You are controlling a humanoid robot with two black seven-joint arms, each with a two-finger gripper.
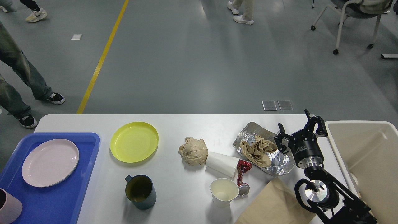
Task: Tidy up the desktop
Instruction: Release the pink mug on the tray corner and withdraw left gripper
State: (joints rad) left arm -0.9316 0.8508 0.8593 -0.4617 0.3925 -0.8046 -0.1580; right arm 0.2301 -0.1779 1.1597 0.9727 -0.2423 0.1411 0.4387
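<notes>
Head view: the right end effector (298, 128) hangs with its fingers spread and empty above the white tabletop (174, 186), near its right edge, between a foil sheet (281, 161) holding crumpled paper (258, 150) and the beige bin (370, 161).

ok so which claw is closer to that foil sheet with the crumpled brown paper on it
Right. The right claw hovers open at the right edge of the foil sheet, between it and the beige bin. The left claw is not in view at all.

tray (90, 149) left, bin (345, 161) right, plate (134, 141) between
</notes>
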